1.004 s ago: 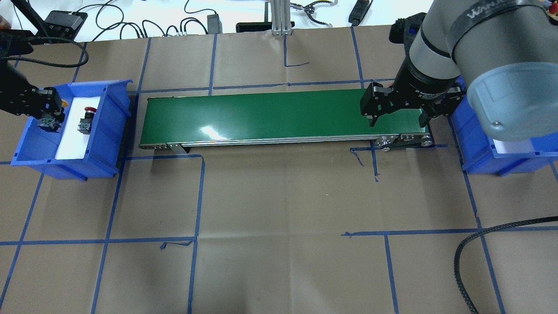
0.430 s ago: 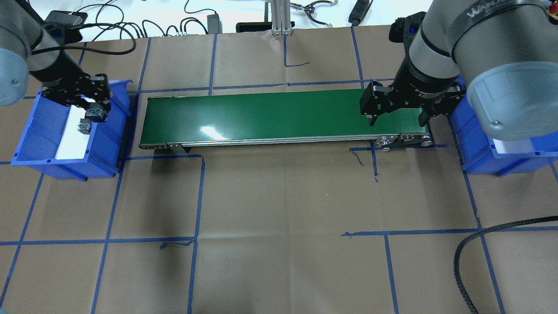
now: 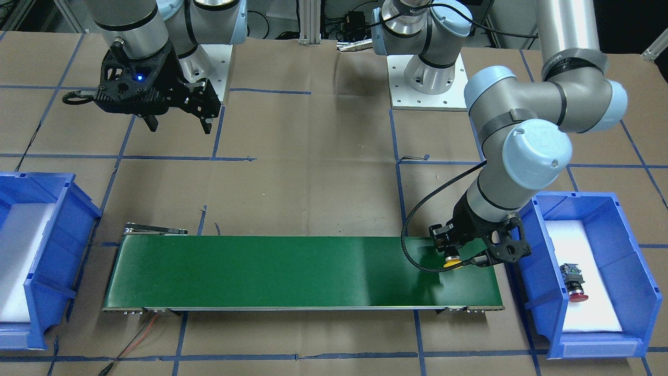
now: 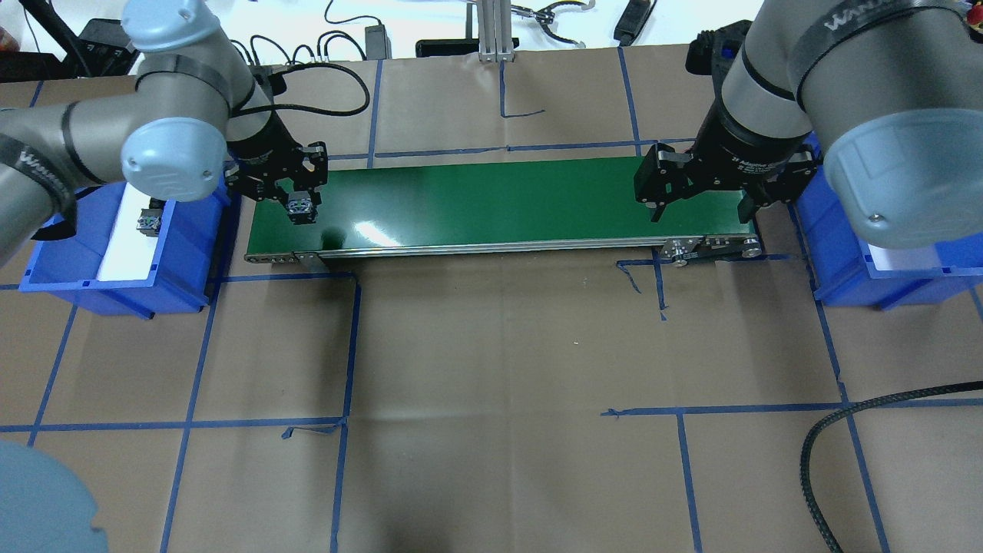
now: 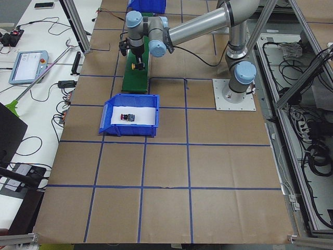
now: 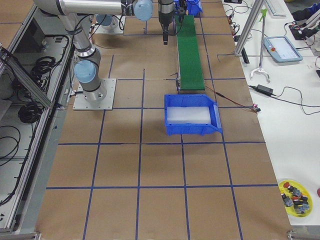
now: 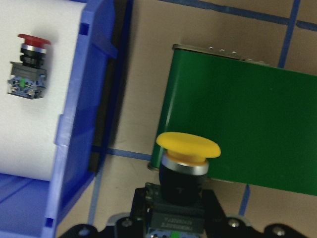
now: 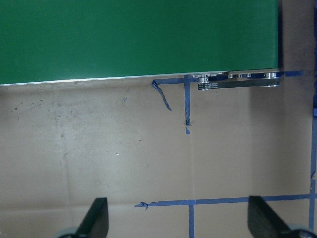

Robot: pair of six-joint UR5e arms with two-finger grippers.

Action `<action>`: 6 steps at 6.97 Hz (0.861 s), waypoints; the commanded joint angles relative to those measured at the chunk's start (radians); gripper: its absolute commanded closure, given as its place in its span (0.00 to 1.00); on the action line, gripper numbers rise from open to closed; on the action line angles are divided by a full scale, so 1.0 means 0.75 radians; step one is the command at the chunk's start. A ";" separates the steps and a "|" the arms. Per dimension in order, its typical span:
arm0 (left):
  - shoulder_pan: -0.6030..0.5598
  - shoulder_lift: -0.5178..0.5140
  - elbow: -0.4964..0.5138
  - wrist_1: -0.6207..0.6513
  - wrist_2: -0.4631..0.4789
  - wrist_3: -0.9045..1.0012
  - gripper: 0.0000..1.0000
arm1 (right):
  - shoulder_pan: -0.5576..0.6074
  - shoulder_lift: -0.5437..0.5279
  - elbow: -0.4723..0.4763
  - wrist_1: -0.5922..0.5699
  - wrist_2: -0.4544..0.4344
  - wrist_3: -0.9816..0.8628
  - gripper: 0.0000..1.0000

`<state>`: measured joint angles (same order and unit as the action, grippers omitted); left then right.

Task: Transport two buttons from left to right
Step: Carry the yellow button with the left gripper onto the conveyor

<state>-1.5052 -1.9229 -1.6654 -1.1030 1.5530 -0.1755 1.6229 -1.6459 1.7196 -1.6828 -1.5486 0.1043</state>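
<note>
**Yellow button held over the conveyor belt's left end, red one in the bin**

Front-facing view: the left gripper [image 3: 454, 249] is clamped on the yellow-capped button [image 3: 452, 264]. The cap points down, low over the green conveyor belt [image 3: 292, 271] at its end on the robot's left. Whether the cap touches the belt cannot be told. The red-capped button [image 3: 574, 284] lies on its side on white padding [image 3: 589, 308] in the blue bin [image 3: 543, 201] just past that belt end. The right gripper [image 3: 180, 122] hangs near the belt's other end, fingers spread and holding nothing.

Overhead view: only the yellow-capped button's grey rear block shows between the left fingers, with the cap hidden beneath. A second blue bin [image 4: 837, 269] sits just past the belt's right end.

Left wrist view: the rear block is pinched at the bottom and the yellow cap stands out ahead, over the belt's corner. The red-capped button shows beyond the bin wall beside the belt.

Right wrist view: two fingertips [image 8: 99, 218] stand wide apart over brown paper [image 8: 148, 148] along the belt's long edge.
</note>
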 commanded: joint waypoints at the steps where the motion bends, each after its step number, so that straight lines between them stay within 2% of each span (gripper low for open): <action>1: -0.038 -0.077 -0.007 0.094 0.001 -0.036 0.89 | 0.000 0.002 0.000 0.000 -0.001 0.000 0.00; 2: -0.038 -0.085 -0.009 0.094 0.001 -0.036 0.89 | 0.000 0.000 0.000 0.000 -0.001 0.000 0.00; 3: -0.038 -0.091 -0.009 0.094 0.001 -0.036 0.75 | 0.000 0.000 0.000 0.000 -0.001 0.000 0.00; 4: -0.038 -0.087 -0.007 0.094 0.007 -0.038 0.06 | 0.000 0.000 0.000 0.000 -0.001 0.000 0.00; 5: -0.038 -0.075 -0.003 0.094 0.001 -0.038 0.00 | 0.000 0.000 0.000 0.000 -0.001 0.000 0.00; 6: -0.038 -0.050 0.028 0.086 0.003 -0.038 0.00 | 0.000 0.000 0.000 0.000 -0.001 0.000 0.00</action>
<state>-1.5339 -1.9772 -1.6628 -1.0339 1.5553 -0.2038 1.6229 -1.6459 1.7196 -1.6828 -1.5493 0.1043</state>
